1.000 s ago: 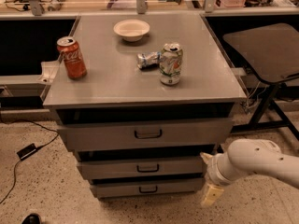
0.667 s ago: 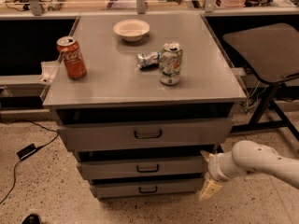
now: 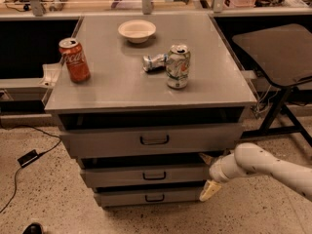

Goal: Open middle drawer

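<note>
The grey cabinet (image 3: 146, 89) has three drawers. The middle drawer (image 3: 117, 176) is a low wide grey panel with a small dark loop handle (image 3: 154, 175), and its front sits about level with the other drawers. My gripper (image 3: 207, 173) comes in from the right on a white arm (image 3: 265, 167) and sits at the right end of the middle drawer. It is open, with one finger (image 3: 209, 190) low and the other near the gap above the drawer. It holds nothing and is well right of the handle.
The taller top drawer (image 3: 112, 141) and lowest drawer (image 3: 122, 197) flank the middle one. On the cabinet top stand a red cola can (image 3: 74, 60), a white bowl (image 3: 137, 30), a green-white can (image 3: 177, 66) and a crushed can (image 3: 154, 62). A dark chair (image 3: 275, 52) is at right, a cable (image 3: 27, 157) at left.
My arm and gripper have edged slightly left, closer to the right end of the middle drawer. The drawers and the cans have not moved.
</note>
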Motion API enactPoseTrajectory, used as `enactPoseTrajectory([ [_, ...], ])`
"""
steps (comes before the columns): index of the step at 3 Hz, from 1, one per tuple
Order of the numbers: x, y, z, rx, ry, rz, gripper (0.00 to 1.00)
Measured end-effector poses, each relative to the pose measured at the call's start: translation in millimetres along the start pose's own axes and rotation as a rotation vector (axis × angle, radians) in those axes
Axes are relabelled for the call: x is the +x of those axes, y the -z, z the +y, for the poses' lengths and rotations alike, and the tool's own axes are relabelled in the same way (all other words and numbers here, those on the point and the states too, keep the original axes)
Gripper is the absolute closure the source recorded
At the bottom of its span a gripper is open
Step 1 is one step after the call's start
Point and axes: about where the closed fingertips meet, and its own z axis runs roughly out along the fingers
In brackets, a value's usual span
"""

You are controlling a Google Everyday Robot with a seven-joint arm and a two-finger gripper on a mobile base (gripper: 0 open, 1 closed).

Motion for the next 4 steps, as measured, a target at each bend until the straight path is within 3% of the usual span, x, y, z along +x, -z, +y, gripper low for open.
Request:
enactPoseTrajectory([
  [2,0,-15,-8,-0.038,0.041,-0.022,0.42],
  [3,-4,-11,1,-0.057,0.083,-0.010,0.56],
  [4,-5,-12,-3,-0.057,0.083,-0.010,0.56],
])
